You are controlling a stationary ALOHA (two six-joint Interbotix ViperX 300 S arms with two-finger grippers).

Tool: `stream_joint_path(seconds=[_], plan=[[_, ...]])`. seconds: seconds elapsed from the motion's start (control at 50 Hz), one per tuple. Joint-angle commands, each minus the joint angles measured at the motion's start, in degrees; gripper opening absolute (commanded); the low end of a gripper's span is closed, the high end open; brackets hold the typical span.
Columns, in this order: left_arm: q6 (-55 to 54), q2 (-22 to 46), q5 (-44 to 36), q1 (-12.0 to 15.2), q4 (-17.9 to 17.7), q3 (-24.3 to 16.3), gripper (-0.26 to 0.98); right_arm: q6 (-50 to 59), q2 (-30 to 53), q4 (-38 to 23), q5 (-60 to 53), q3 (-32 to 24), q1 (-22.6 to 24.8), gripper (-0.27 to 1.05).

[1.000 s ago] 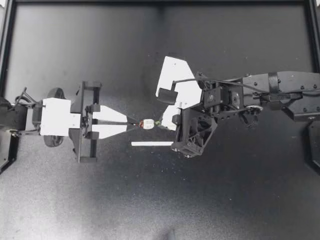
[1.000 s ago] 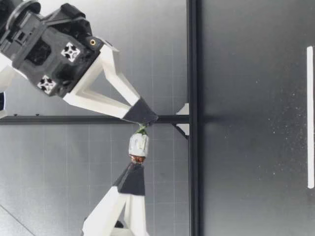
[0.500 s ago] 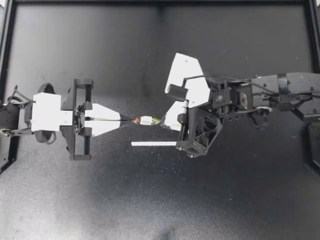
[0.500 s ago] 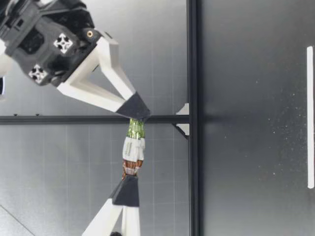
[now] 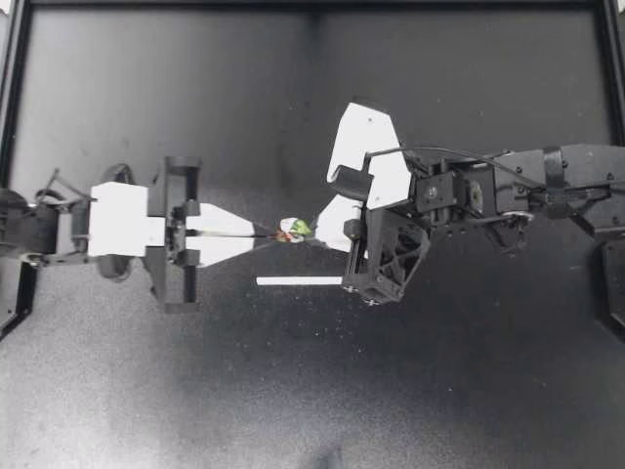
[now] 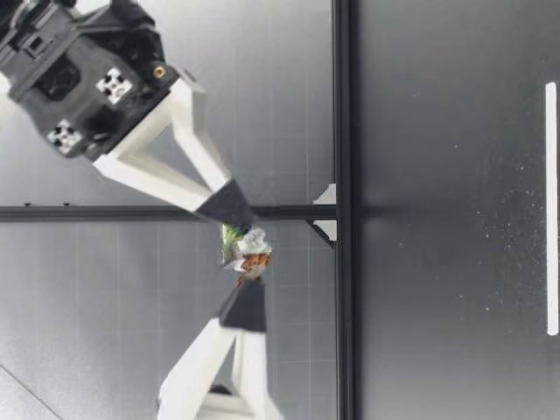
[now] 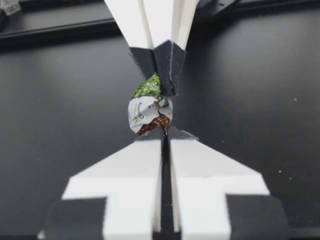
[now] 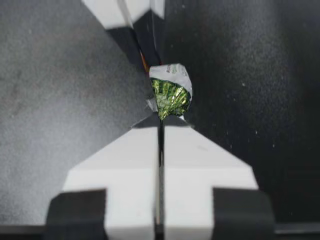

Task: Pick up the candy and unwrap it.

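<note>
A small candy [image 5: 291, 230] in a white, green and brown wrapper hangs in the air between my two grippers, above the middle of the table. My left gripper [image 5: 266, 234] is shut on the wrapper's brown end. My right gripper [image 5: 314, 234] is shut on its green end. The wrapper looks bunched and crumpled between the two tips. In the low view the candy [image 6: 247, 249] floats well above the table, with my right gripper [image 6: 229, 208] and my left gripper [image 6: 247, 302] on either side. The left wrist view shows the candy [image 7: 149, 109] just ahead of my left gripper [image 7: 166, 134]. In the right wrist view the green end [image 8: 170, 95] fans out ahead of my right gripper [image 8: 161, 120].
A thin white strip [image 5: 298, 281] lies flat on the black table [image 5: 195, 391] just in front of the right arm, also seen as the strip [image 6: 550, 208] in the low view. A black frame rail [image 6: 343, 105] borders the table.
Half a second ago the wrapper was stretched long between the tips. My left gripper has since moved back toward the right one, and the candy is bunched up short again.
</note>
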Motion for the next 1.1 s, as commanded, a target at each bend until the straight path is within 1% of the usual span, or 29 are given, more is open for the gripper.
stream_joint_path(seconds=[0.0, 0.14, 0.3, 0.52, 0.66, 0.92, 1.08], plan=[[0.0, -0.5, -0.4, 0.2, 0.0, -1.4, -0.17, 0.2, -1.0, -0.1, -0.8, -1.2, 0.2, -0.18], [-0.1, -1.7, -0.4, 0.1, -0.3, -0.4, -0.17, 0.7, -1.5, 0.4, -0.7, 0.1, 0.2, -0.18], [-0.1, -3.3, -0.4, 0.2, -1.7, 1.3, -0.17, 1.8, -2.5, 1.1, -0.9, 2.5, 0.2, -0.18], [-0.2, -5.9, -0.4, 0.2, -2.6, 3.9, -0.17, 3.9, -4.3, 1.1, -2.3, 5.1, 0.2, -0.18], [-0.1, -5.5, -0.2, 0.2, -2.5, 3.1, -0.17, 3.9, -3.9, 1.1, -4.6, 5.0, 0.2, -0.18], [-1.4, -1.2, -0.2, 0.2, -2.5, -0.4, -0.17, 3.4, -2.3, 0.8, -7.1, 4.0, 0.2, -0.18], [-1.9, -0.7, -0.5, 0.2, -2.6, -1.0, -0.17, 3.2, -2.6, -0.1, -7.8, 4.5, 0.2, -0.18]])
